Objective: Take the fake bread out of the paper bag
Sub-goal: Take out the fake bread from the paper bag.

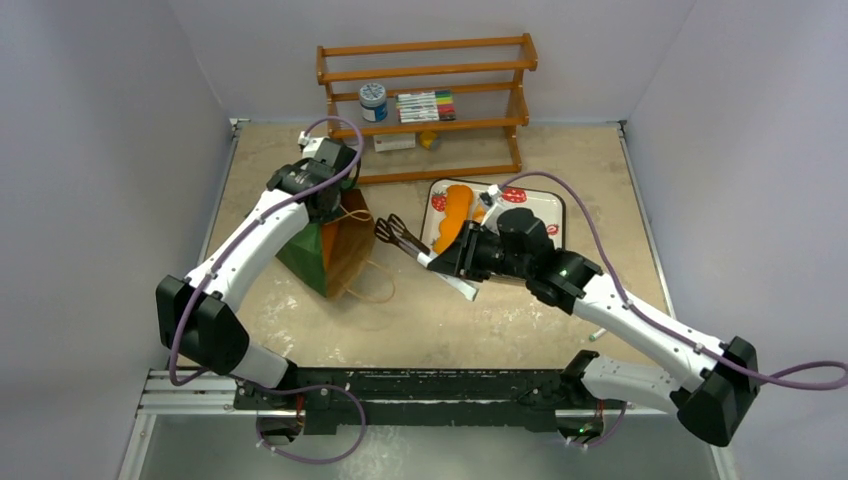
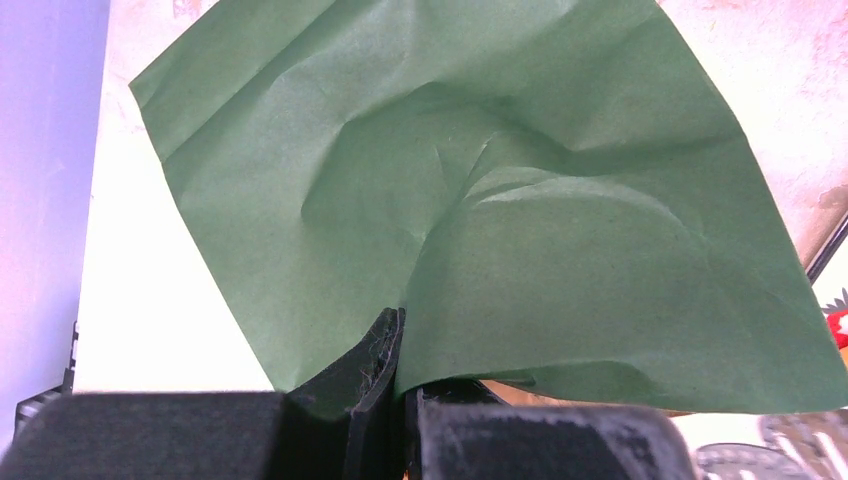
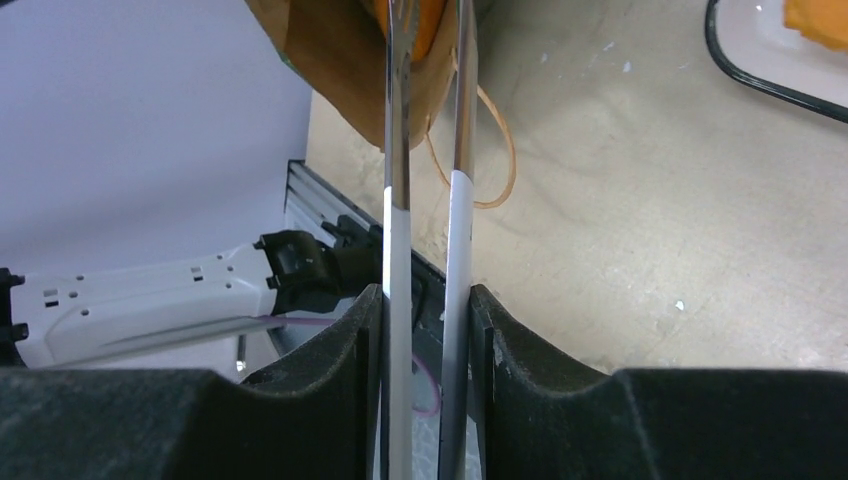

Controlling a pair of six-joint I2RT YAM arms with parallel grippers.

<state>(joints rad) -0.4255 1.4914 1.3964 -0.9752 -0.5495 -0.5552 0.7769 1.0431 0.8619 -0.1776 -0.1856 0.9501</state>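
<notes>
The left gripper (image 2: 400,405) pinches the bag (image 2: 480,200) toward the table's (image 1: 500,310) left edge. The right gripper (image 3: 425,330) clamps tongs (image 3: 398,150), tips at its mouth, orange bread (image 3: 425,28) inside. A weak squeeze could drop it, or the tips could snag paper.

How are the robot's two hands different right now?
The left gripper pinches the edge of the green paper bag; the right gripper squeezes a pair of metal tongs. The left gripper is shut almost flat; the right gripper is kept wider by the tongs. Both are black, and both are holding something.
</notes>
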